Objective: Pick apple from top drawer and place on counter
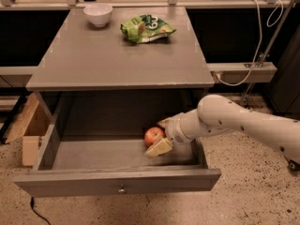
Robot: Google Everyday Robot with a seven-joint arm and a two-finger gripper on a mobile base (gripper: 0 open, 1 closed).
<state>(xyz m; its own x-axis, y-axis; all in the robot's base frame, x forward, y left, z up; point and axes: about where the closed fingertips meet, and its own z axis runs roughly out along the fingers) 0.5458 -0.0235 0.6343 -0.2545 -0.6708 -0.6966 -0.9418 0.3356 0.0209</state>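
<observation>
Claw (160, 136) open astride apple (151, 136) in pulled-out top drawer (117, 184); grey counter (117, 60) above, speckled floor (243, 200) below

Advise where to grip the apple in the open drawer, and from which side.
Grip the apple across its round middle, its widest part; nothing else offers purchase. Probably come from above: the top drawer is open upward and its walls block low approaches. The end effector is right beside the apple, inside the drawer.
</observation>
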